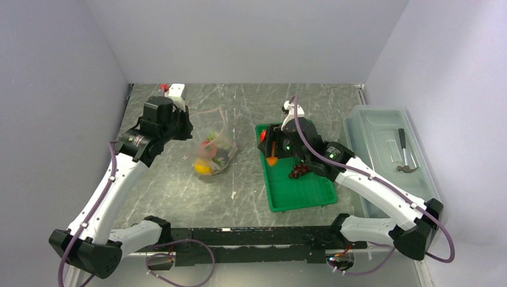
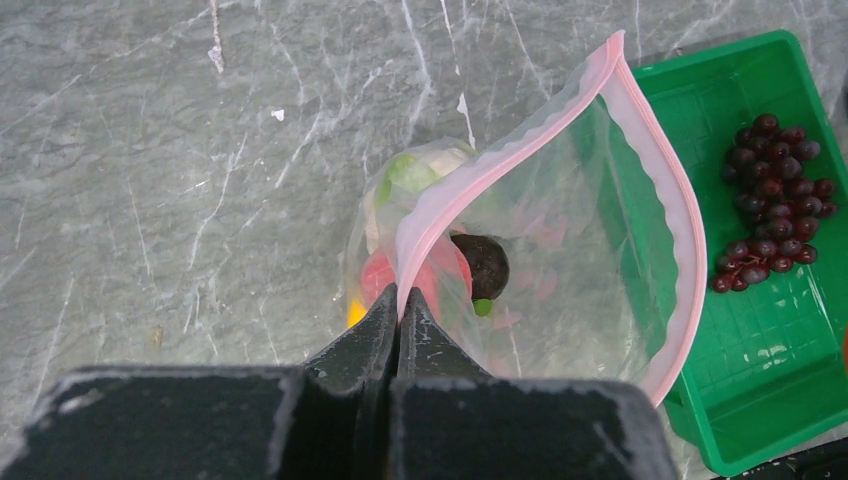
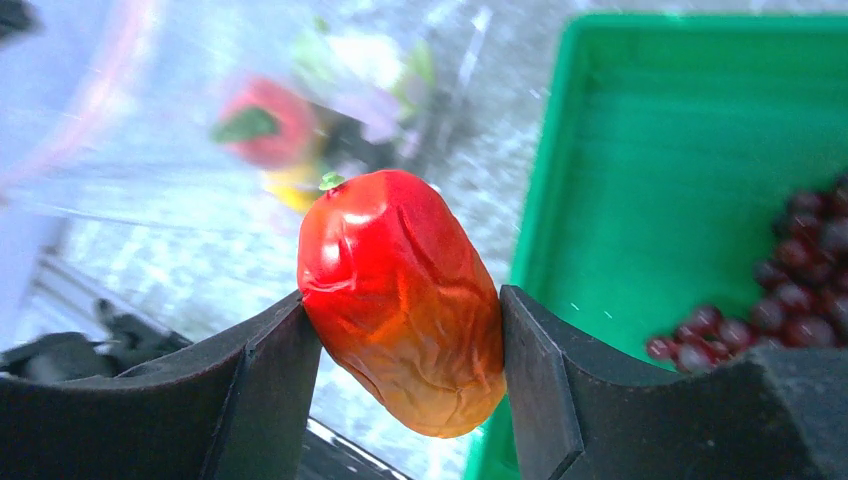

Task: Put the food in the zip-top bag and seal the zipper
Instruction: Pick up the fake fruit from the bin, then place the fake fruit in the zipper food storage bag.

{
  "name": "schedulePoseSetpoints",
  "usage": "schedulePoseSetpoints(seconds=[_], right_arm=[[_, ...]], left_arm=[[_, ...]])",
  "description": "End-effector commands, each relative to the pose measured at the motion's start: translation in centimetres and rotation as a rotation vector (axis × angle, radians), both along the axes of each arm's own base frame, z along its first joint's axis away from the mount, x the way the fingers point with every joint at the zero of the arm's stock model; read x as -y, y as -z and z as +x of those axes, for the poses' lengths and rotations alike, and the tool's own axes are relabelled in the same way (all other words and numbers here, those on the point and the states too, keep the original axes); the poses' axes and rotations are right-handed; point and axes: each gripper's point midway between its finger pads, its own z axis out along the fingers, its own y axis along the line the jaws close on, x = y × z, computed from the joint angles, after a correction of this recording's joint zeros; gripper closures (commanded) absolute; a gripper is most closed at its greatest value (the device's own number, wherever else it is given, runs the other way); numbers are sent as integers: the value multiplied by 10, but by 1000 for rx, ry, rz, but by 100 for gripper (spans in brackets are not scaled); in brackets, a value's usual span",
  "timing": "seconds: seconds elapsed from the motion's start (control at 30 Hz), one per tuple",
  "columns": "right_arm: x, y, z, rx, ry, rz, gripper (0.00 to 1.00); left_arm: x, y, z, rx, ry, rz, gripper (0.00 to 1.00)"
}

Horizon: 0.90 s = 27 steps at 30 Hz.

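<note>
The clear zip-top bag (image 1: 214, 149) hangs open left of centre, its pink zipper (image 2: 655, 170) forming a wide loop. My left gripper (image 2: 399, 300) is shut on the pink strip at the mouth's near end. Inside the bag lie a dark round fruit (image 2: 483, 263), red pieces, pale green lettuce (image 2: 412, 172) and something yellow (image 1: 202, 168). My right gripper (image 3: 400, 310) is shut on the red-orange oblong fruit (image 3: 405, 300), held above the green tray's left edge. A dark red grape bunch (image 2: 772, 205) lies in the tray (image 1: 302, 192).
A large clear lidded box (image 1: 388, 155) with a grey hammer (image 1: 405, 156) on it stands at the right. White walls close in on three sides. The grey marbled table (image 1: 239, 197) lies between bag and tray.
</note>
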Motion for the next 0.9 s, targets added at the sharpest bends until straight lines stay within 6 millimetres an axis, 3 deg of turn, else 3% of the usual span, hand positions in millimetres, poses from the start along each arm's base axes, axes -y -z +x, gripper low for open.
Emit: schedulePoseSetpoints(seconds=[0.0,0.27,0.43,0.6,0.87], right_arm=[[-40,-85,7,164,-81,259,72],[-81,-151,5,322,-186,445,72],[-99,-176,9,427,-218,506,72],[-118,-190,8,513,-265,537,71],[-139,-177,24,591,-275,507,71]], left_arm=[[7,-15,0,64,48,-26,99],[21,-22,-6,85,132,-67,100],[34,-28,-12,103,205,-110,100],[43,-28,-15,97,252,-138,100],[46,-28,-16,93,270,-148,100]])
